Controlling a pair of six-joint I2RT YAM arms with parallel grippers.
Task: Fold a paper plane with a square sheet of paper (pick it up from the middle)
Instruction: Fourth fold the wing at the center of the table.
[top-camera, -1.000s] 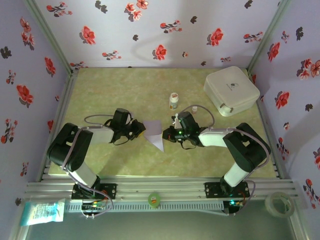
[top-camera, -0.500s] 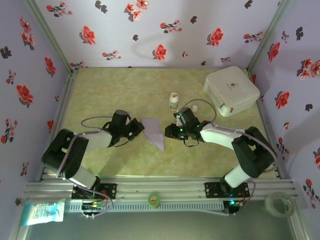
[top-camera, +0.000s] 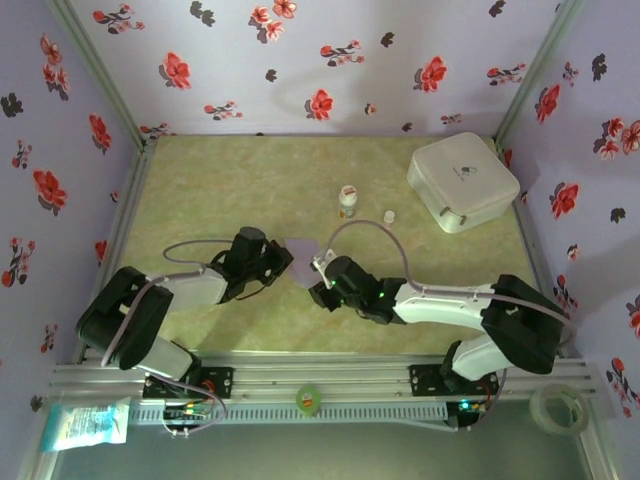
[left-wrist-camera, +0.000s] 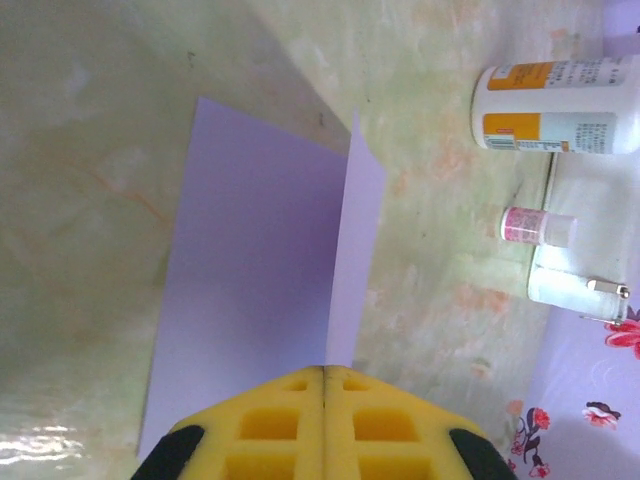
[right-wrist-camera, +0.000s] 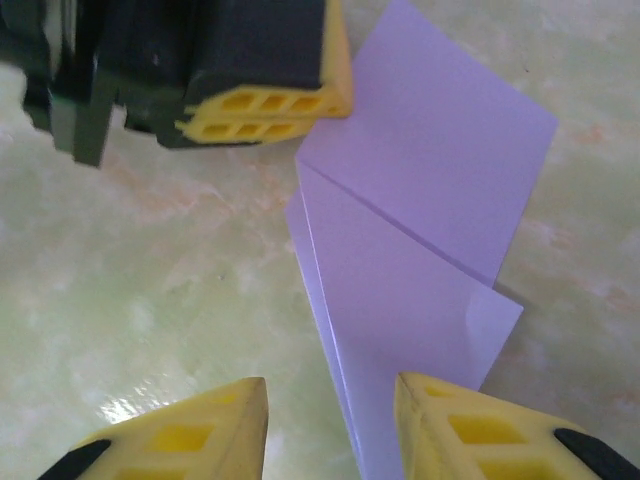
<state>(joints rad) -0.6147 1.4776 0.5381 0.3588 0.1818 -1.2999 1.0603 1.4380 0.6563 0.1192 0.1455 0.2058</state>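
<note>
The square sheet of paper (top-camera: 303, 251) is pale lilac and folded into a pointed shape at the table's middle. In the left wrist view one flap of the sheet of paper (left-wrist-camera: 260, 260) stands up and runs straight into my left gripper (left-wrist-camera: 324, 368), whose yellow jaws are shut on it. From above, the left gripper (top-camera: 283, 262) sits at the sheet's left edge. My right gripper (right-wrist-camera: 330, 385) is open, with the folded edge of the paper (right-wrist-camera: 420, 250) lying between and beyond its jaws. From above, the right gripper (top-camera: 320, 288) is just below the sheet.
A white rounded box (top-camera: 463, 180) stands at the back right. A white bottle with an orange label (top-camera: 347, 201) (left-wrist-camera: 555, 105) and a smaller bottle (top-camera: 389, 216) (left-wrist-camera: 537, 226) stand just behind the paper. A tape roll (top-camera: 557, 408) lies off the table, front right.
My right gripper has opened and swung from the paper's right side round to its near side. The left gripper has closed on the paper's left edge, and the sheet has turned slightly.
</note>
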